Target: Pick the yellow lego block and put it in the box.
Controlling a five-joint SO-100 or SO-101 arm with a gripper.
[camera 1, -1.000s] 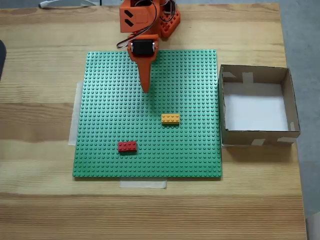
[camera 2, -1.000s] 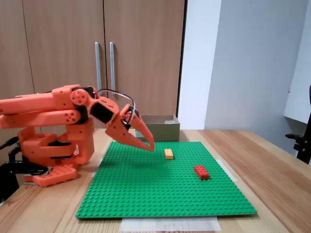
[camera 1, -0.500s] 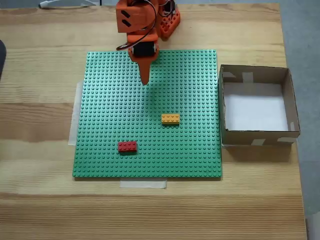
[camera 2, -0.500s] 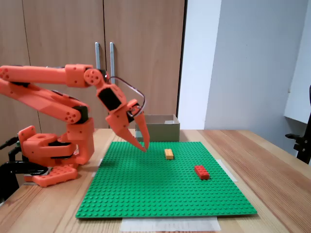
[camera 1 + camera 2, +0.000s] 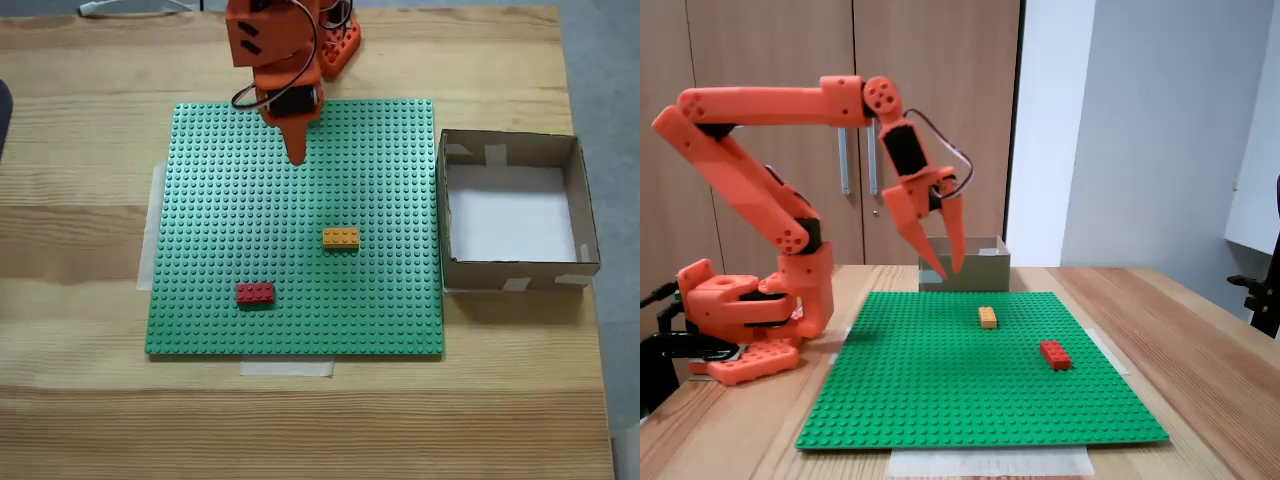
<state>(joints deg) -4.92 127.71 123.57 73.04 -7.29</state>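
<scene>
Two fixed cameras cover a pale wooden tabletop [image 5: 80,230]: one looks straight down, the other looks across it from the side. The side camera takes in the room, with wooden cupboard doors [image 5: 840,130] carrying two metal handles and a white wall [image 5: 1140,130] to the right. The top-down camera shows strips of pale tape [image 5: 286,368] at the edges of the green studded baseplate [image 5: 230,200], which lies flat on the tabletop.

From above, the box [image 5: 590,215] sits just right of the baseplate, its white floor and tape patches plainly seen; from the side, the box [image 5: 980,268] is a low brown wall behind the plate.

The orange arm [image 5: 760,110] rises from its base at the far edge of the plate. From the side the gripper [image 5: 947,270] hangs well above the plate, its fingers spread apart and holding nothing; from above, the gripper [image 5: 296,158] reads as one narrow wedge.

The yellow lego block [image 5: 341,238] sits on the plate, right of centre, long axis running left to right in the top-down view; seen from the side, the yellow lego block [image 5: 987,317] points away from the camera. A red brick [image 5: 254,293] lies well apart, nearer the plate's front edge.
</scene>
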